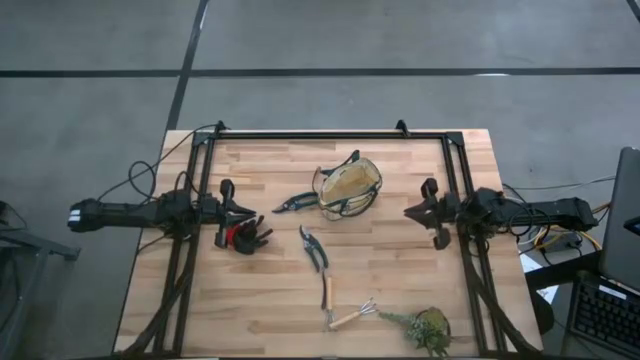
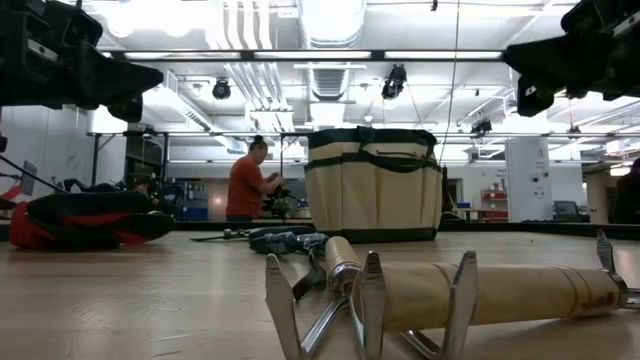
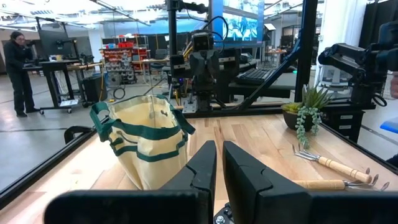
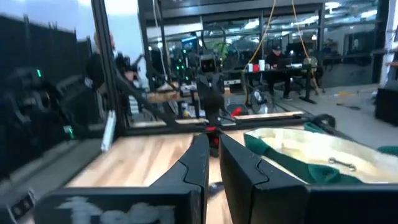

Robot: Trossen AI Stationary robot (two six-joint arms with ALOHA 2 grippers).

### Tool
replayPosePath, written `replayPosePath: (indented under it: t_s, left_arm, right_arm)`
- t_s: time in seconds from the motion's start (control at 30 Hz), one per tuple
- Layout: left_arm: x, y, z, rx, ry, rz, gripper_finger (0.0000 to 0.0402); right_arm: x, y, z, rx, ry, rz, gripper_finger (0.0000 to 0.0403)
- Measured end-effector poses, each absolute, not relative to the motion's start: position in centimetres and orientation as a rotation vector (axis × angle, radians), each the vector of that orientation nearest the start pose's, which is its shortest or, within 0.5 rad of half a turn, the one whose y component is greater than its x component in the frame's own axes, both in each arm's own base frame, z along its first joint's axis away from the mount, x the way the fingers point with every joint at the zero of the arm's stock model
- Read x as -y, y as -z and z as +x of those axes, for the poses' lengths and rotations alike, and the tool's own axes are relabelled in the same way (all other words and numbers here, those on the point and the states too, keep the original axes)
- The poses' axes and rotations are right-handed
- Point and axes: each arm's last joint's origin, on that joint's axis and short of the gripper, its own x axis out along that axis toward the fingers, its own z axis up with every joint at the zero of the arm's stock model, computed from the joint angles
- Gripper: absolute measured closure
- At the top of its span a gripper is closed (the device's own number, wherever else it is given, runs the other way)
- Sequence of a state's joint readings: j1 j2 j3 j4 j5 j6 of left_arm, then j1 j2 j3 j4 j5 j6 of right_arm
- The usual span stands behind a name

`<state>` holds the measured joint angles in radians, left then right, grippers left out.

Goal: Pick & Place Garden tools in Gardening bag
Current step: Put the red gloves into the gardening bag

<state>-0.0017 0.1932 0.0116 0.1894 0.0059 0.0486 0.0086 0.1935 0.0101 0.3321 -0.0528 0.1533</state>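
Nearest the low camera: two wooden-handled forks [image 2: 440, 295], lying on the table [image 1: 400, 290] with tines up. From above they sit at the near edge, one fork [image 1: 327, 298] lengthwise, the other fork [image 1: 352, 317] angled across, their ends close together.

Plant clump [image 1: 428, 327]: green, leafy, just beside the angled fork, at the near right corner.

Shears, first pair [image 1: 314, 249]: dark handles, mid-table, between the forks and the bag.

Shears, second pair [image 1: 295, 203]: lying just beside the bag's left side, tips toward the left arm.

Bag [image 1: 348, 187]: tan, dark green rim and loop handles, standing upright toward the far middle of the table, mouth open. It looks empty from above.

Glove bundle [image 1: 243, 236]: red and black, on the table at the left, just below the left gripper.

Left gripper [image 1: 226, 206]: over the left side of the table, raised clear of the board, pointing at the bag; fingers [image 3: 202, 167] nearly together, a thin gap between, nothing held.

Right gripper [image 1: 428, 211]: over the right side, raised, facing the bag from the opposite side; fingers [image 4: 198, 162] nearly together, nothing held.

Background: a person [image 2: 246, 183] in a red top standing at a bench beyond the table.
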Motion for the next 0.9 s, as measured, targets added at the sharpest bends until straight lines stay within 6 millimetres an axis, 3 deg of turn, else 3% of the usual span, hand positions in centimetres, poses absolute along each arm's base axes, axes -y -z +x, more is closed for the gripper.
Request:
replayPosePath:
  t_s: [0.2, 0.9]
  left_arm:
    - [0.0, -17.0, 10.9, 0.008, 0.006, 0.048, 0.0369]
    - [0.0, -16.9, 10.9, 0.005, 0.003, 0.048, 0.0369]
  right_arm:
    - [-0.2, -19.7, 10.6, 0.285, -0.086, 0.171, 0.0369]
    - [-0.2, -18.3, 11.2, 0.145, -0.062, 0.012, 0.0369]
